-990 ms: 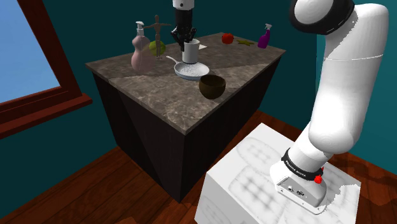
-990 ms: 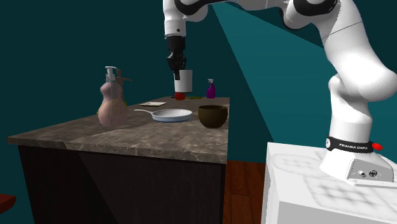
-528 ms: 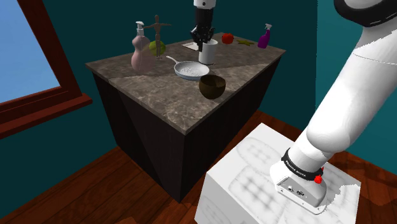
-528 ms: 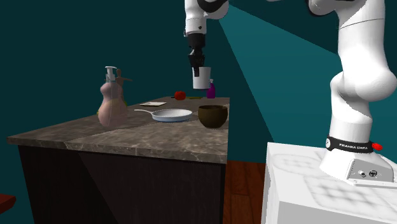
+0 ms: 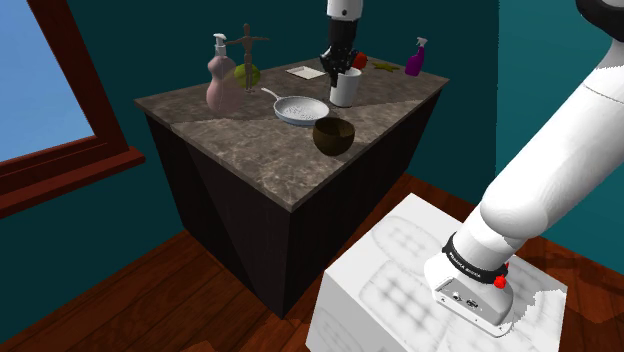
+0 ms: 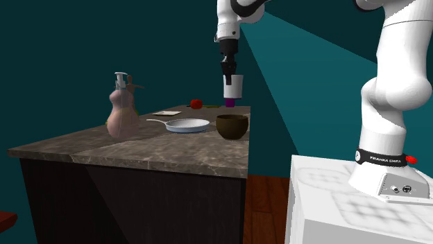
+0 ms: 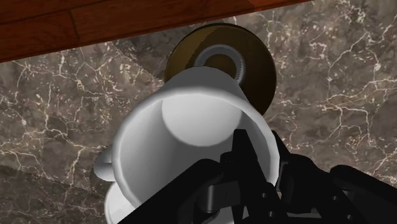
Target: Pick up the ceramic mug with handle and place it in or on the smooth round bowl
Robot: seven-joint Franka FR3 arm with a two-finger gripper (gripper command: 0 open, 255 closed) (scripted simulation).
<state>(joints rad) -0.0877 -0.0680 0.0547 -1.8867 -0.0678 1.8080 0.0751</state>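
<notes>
A white mug (image 5: 345,88) with a handle hangs in the air above the marble counter, and my black gripper (image 5: 343,66) is shut on its rim from above. In the second exterior view the mug (image 6: 233,86) and gripper (image 6: 228,73) are directly above the dark brown round bowl (image 6: 232,125). The bowl (image 5: 334,135) stands near the counter's front edge, nearer the stand than the mug. In the wrist view the mug (image 7: 191,133) is clasped by the gripper (image 7: 264,170), its handle to one side, and the bowl (image 7: 257,60) shows partly behind it.
A white frying pan (image 5: 300,108) lies beside the bowl. Farther back stand a pink pump bottle (image 5: 221,80), a wooden figure (image 5: 246,48), a paper sheet (image 5: 305,72) and a purple spray bottle (image 5: 415,58). A red object (image 6: 196,104) sits at the back. The counter edge (image 5: 290,200) drops to wooden floor.
The gripper has carried the mug from over the pan to the shoulder view's right, ending above the bowl. The grip on the mug has stayed the same.
</notes>
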